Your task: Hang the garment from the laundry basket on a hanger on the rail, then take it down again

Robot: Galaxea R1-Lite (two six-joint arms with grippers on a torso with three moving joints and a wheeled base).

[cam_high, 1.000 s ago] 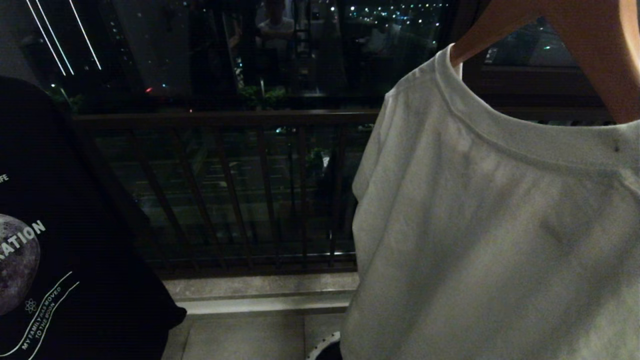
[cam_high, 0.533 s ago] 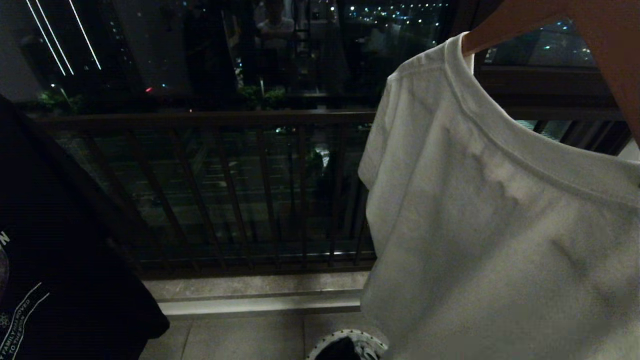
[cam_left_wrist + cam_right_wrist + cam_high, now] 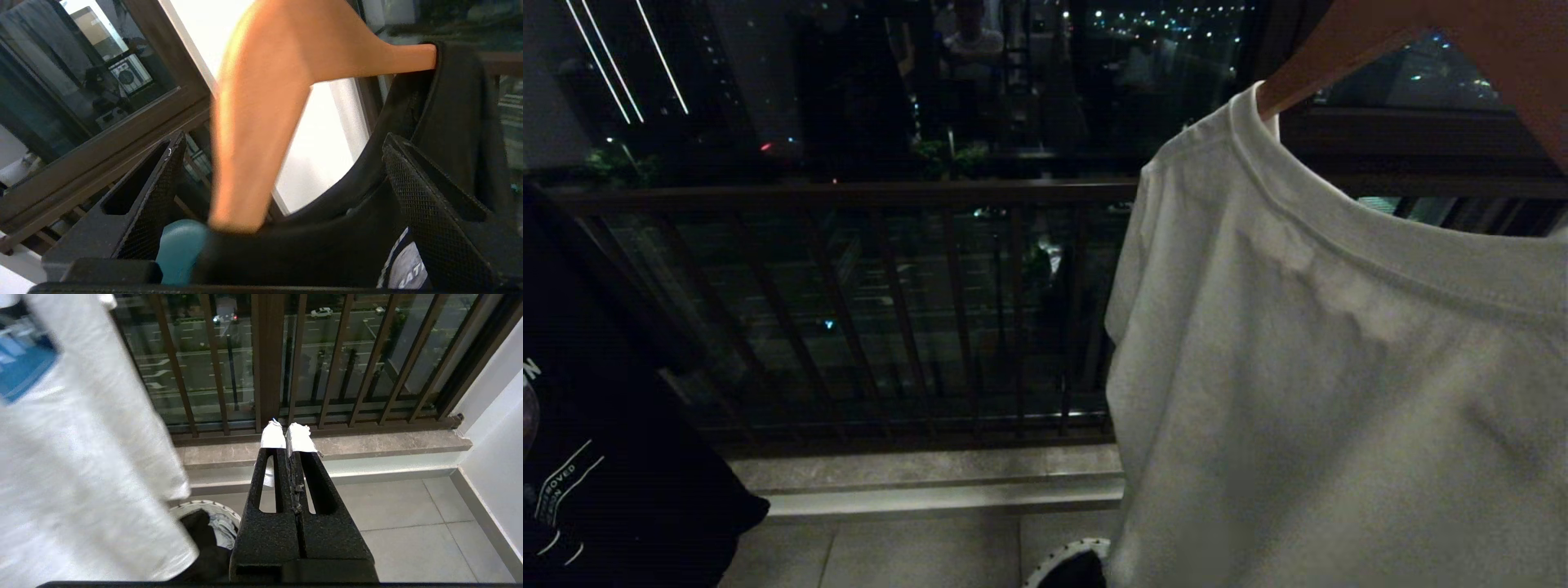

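Ahead, white shirt (image 3: 1323, 367) hides laundry basket (image 3: 1054, 563).

My left gripper (image 3: 282, 183) stands with its jaws spread wide, one finger (image 3: 151, 192) on each side and nothing pinched between them. My right gripper (image 3: 288, 437) hangs pointing outward and down, its two taped fingertips (image 3: 273, 437) pressed together with nothing between.
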